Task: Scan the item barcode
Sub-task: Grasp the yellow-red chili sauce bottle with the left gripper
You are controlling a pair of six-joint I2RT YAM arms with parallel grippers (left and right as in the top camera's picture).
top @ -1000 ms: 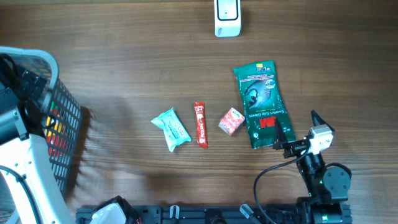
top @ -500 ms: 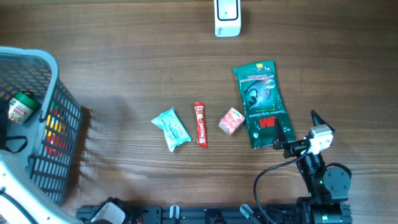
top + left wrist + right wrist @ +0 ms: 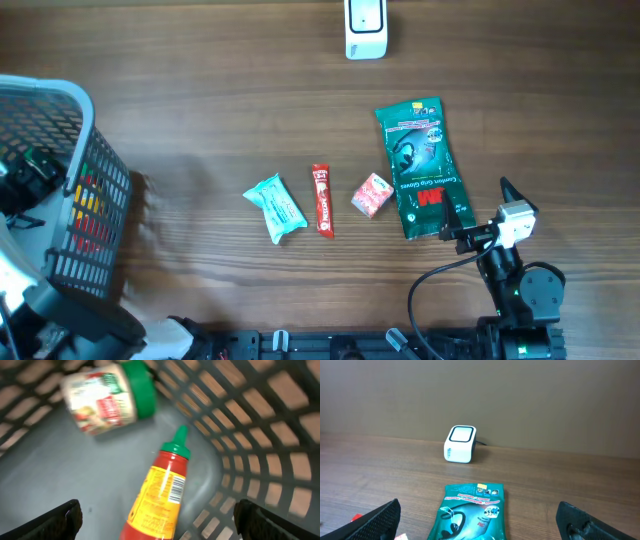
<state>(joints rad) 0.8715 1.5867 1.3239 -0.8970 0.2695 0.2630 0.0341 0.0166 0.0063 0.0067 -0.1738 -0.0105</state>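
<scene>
Left pincer (image 3: pixel 160 521) spread inside basket (image 3: pixel 265 430), walls near

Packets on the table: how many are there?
4, in a row: teal pouch at left, red stick, small red pack, green glove bag at right. None look hidden.

The green packet (image 3: pixel 420 168) reads "3M" and "Comfort Grip Gloves"; the red bottle (image 3: pixel 159 497) bears a barcode

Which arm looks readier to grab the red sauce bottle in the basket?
Left. The left end effector, open, hangs directly over the red plastic sauce bottle inside the grey mesh basket, while the right end effector, also open, sits across the wooden table by the green glove packet.
</scene>
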